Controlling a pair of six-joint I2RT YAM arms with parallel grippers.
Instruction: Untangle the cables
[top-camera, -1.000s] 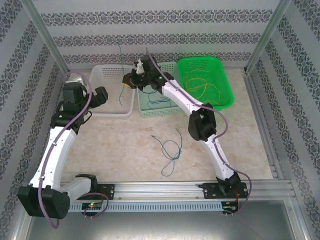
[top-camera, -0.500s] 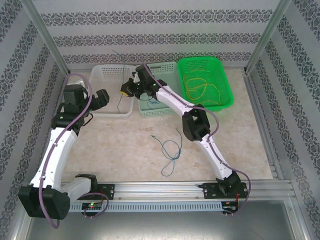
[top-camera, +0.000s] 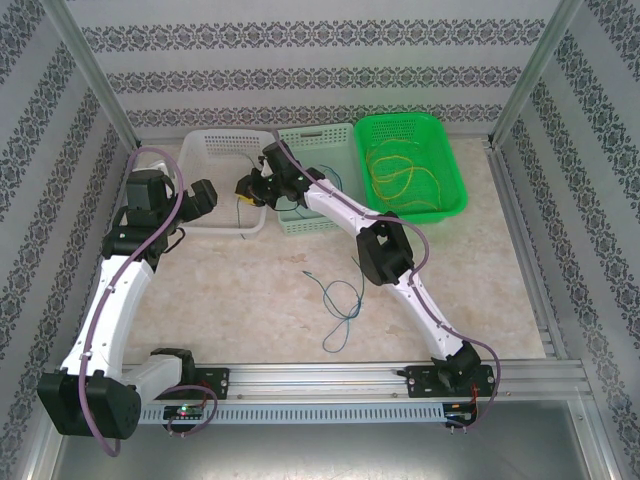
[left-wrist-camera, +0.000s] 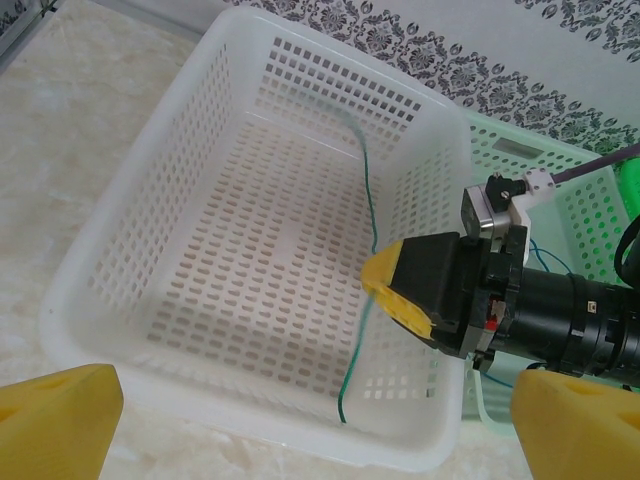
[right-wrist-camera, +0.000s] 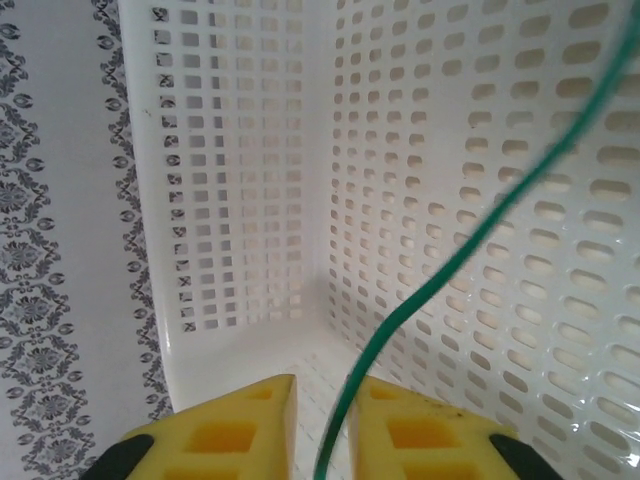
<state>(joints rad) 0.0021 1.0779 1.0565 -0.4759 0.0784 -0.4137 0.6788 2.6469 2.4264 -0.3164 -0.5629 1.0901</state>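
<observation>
Place: a robot lab cell, a boxed-in test station dressed with homely surfaces.
Walls: flat panels (top-camera: 300, 60) papered in grey damask stripes close off three sides.
Frame: bare aluminium posts (top-camera: 92, 72) stand at the corners, and a metal rail (top-camera: 330, 375) runs along the near edge.
Table: a beige marble-look top (top-camera: 220, 290).
Machines: a left arm (top-camera: 105, 300) and a right arm (top-camera: 425, 310), both white, are bolted to the rail, with purple leads along them.
Props: a white basket (top-camera: 215, 135), a pale green basket (top-camera: 315, 131) and a bright green basket (top-camera: 400, 118) stand in a row at the far edge, with thin cables (top-camera: 342, 318) loose on the table.
</observation>
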